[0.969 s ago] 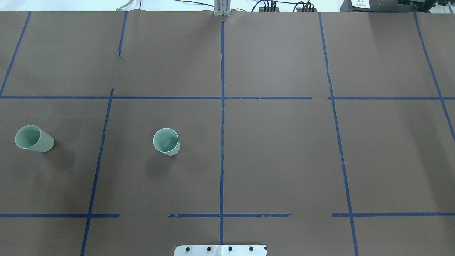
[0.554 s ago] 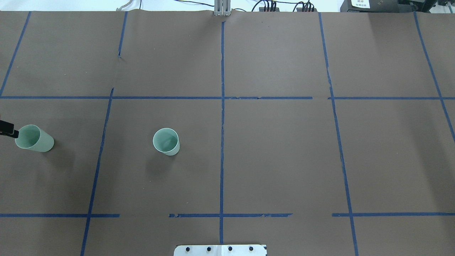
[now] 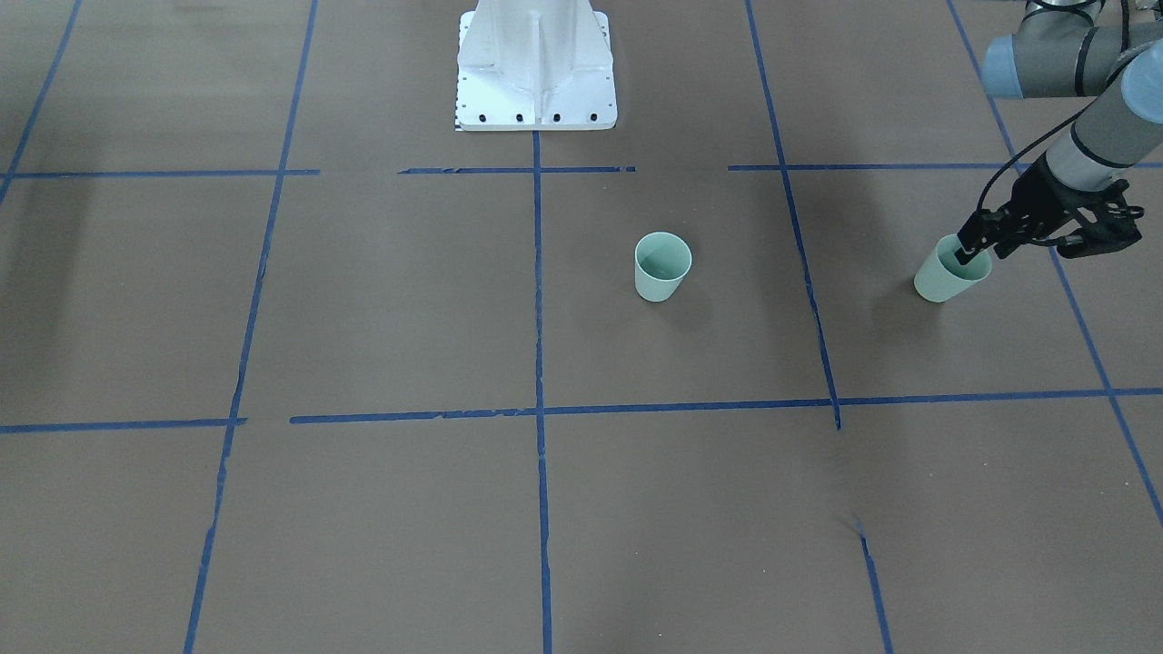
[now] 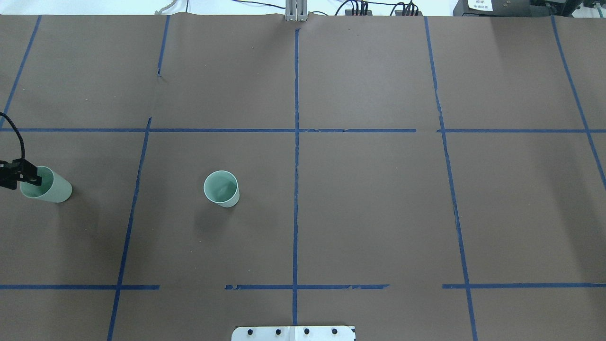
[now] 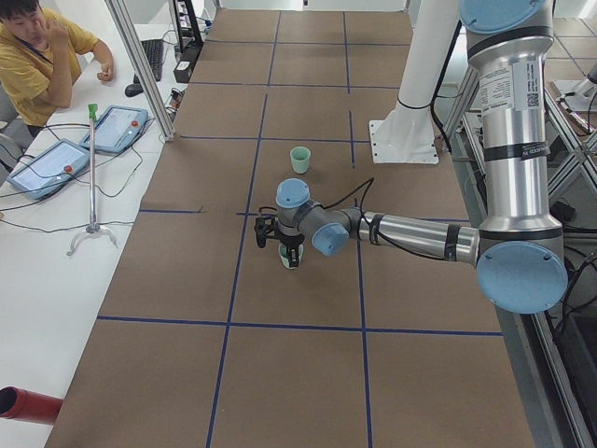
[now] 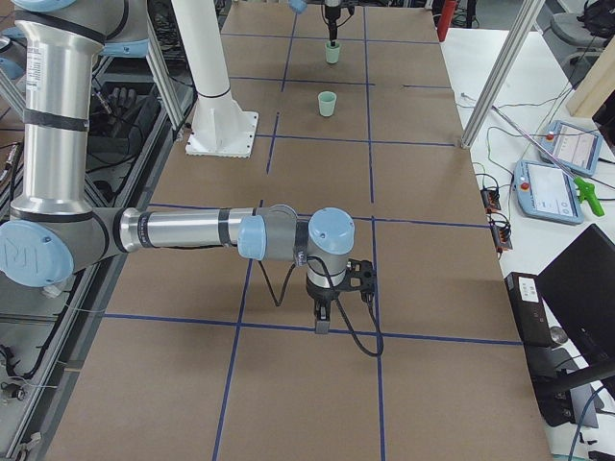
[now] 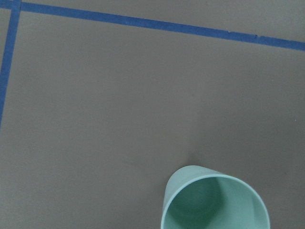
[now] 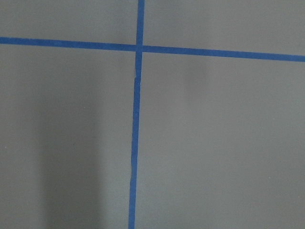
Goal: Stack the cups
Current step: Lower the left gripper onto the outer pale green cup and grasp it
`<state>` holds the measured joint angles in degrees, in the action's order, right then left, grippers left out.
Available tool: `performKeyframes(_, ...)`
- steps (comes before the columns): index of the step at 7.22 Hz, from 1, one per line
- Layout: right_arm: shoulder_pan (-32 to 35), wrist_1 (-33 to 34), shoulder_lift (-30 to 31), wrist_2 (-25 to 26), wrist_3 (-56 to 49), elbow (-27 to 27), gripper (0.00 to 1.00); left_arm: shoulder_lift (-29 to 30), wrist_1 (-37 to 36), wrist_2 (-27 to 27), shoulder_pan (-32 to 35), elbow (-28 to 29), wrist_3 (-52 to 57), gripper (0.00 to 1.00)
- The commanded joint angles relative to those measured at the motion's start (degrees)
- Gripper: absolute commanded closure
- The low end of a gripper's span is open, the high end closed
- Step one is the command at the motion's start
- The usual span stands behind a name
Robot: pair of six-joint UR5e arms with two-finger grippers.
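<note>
Cups stand upright and mouths up on the tabletop (image 4: 378, 213), well apart, so one must be carried to the other. Take the overhead view as a dial, with 12 away from the robot. The outer cup (image 4: 52, 189) sits far out at 9, by the edge of view. The inner cup (image 4: 221, 188) lies at its 3 o'clock, short of the centre tape line (image 4: 296, 189).

The left claw (image 3: 1045, 242) hangs over the outer cup with its jaws apart. One finger dips at the mouth and the other looks to stand outside the wall toward 9 (a straddle, I judge, meant to pinch the wall rather than span the cup). Nothing is clamped yet, and the cup's base rests on the paper.

The right claw (image 6: 323, 325) points down at bare tabletop toward 3, well away from both cups. It shows only from the side, so I cannot tell whether it is apart or together.

Both cups are pale mint plastic, smooth-walled, handleless and round-rimmed, tapering toward the base. One should therefore nest in the other, though a light cup may tip under a one-sided pinch. The tabletop is matt brown paper gridded with blue tape, frayed in spots.
</note>
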<state>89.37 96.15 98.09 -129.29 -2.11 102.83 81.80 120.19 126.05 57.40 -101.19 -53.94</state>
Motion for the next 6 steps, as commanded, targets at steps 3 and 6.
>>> performKeyframes(3,0.0,0.0,0.0,0.0,0.0,0.0,0.0,-0.1,-0.4,0.3,0.4,-1.4,0.1,1.0)
performKeyframes(6,-0.1,0.0,0.0,0.0,0.0,0.0,0.0,5.2,-22.0,0.5,1.5,-14.1,-0.8,1.0)
